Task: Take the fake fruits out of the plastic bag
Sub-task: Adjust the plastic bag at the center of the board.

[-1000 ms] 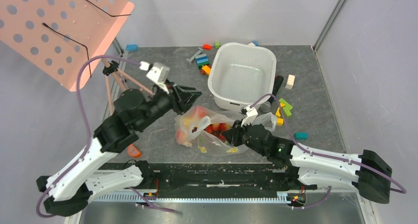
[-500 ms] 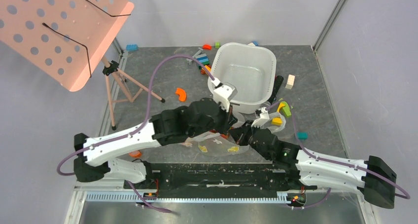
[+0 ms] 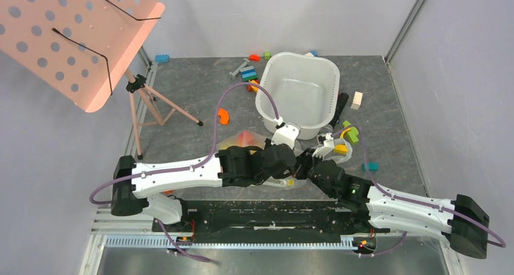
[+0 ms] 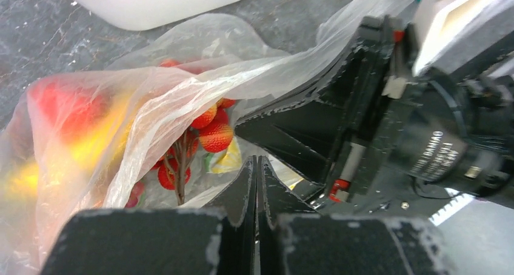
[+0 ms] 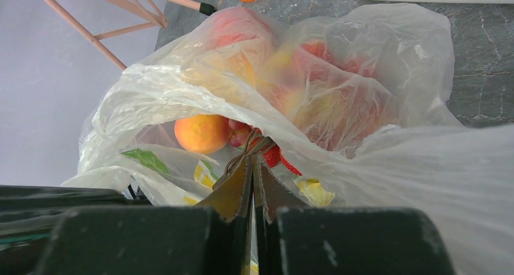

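The clear, crinkly thin-film plastic bag (image 3: 237, 140) lies on the grey stone-patterned worktop (image 3: 194, 87) close to its near edge, at about seven o'clock from the white rigid perforated basin (image 3: 300, 55). Every glossy plastic fake fruit that shows is inside the film. The red-yellow grape bunch with its dark stem (image 4: 209, 131) sits at the mouth. An orange-pink peach (image 5: 202, 133) lies just behind the opening. Blurred red and yellow shapes (image 4: 66, 111) press against the far wall of the bag.

No fruit can be seen loose on the worktop or in the basin, so by my reading the emptying has not yielded anything yet and the whole lot is left to bring out.

Both arms meet at the bag's mouth, at about three o'clock of it. The left gripper (image 4: 256, 163) has its jaws pressed together at the rumpled rim. The right gripper (image 5: 253, 161) has its jaws likewise closed, short of the grape stem. Whether either pinches film or nothing, I cannot tell.

A flat orange curved piece (image 3: 223, 115) lies at eleven o'clock from the bag.
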`<state>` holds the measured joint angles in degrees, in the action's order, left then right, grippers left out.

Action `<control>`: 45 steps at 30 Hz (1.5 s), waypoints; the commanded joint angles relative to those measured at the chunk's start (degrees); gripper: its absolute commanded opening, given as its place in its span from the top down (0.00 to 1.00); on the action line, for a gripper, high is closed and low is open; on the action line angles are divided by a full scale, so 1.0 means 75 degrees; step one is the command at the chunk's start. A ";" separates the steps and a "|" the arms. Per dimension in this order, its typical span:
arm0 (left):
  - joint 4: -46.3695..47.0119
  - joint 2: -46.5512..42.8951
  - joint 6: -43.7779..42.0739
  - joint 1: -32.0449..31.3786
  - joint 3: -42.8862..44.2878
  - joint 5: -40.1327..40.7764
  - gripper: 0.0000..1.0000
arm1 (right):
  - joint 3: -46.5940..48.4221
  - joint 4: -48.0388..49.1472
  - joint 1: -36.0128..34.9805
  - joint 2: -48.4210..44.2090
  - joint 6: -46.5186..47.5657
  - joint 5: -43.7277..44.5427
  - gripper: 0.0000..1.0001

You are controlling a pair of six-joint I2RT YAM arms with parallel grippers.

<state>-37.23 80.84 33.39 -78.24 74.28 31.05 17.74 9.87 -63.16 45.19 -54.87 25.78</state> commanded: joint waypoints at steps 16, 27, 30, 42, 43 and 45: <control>0.0681 0.1002 0.0384 0.0461 -0.1132 0.0968 0.98 | 0.0157 -0.0071 -0.0017 0.0357 0.0329 0.0002 0.99; 0.0375 0.0038 0.0388 0.1254 -0.2289 0.1258 0.98 | 0.1471 -0.2800 -0.0017 0.1660 0.0963 0.0833 0.96; 0.0263 -0.0349 0.0466 0.1545 -0.2659 0.1273 0.98 | 0.1471 -0.3203 -0.0017 0.1686 0.0921 0.1183 0.96; 0.0165 -0.1960 0.0435 0.2264 -0.3651 0.1104 0.98 | 0.1139 -0.3681 -0.0023 0.1199 0.0707 0.1652 0.96; 0.0323 -0.2037 0.0321 0.2264 -0.3691 0.0958 0.98 | 0.1128 -0.3462 -0.0017 0.1140 0.0891 0.1560 0.96; 0.0693 -0.2209 0.0065 0.2258 -0.3770 0.0616 0.98 | 0.1065 -0.2725 -0.0017 0.1016 0.1540 0.1027 0.94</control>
<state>-36.03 67.02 34.92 -61.52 46.92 37.23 26.61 -16.27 -63.16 54.81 -48.53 34.92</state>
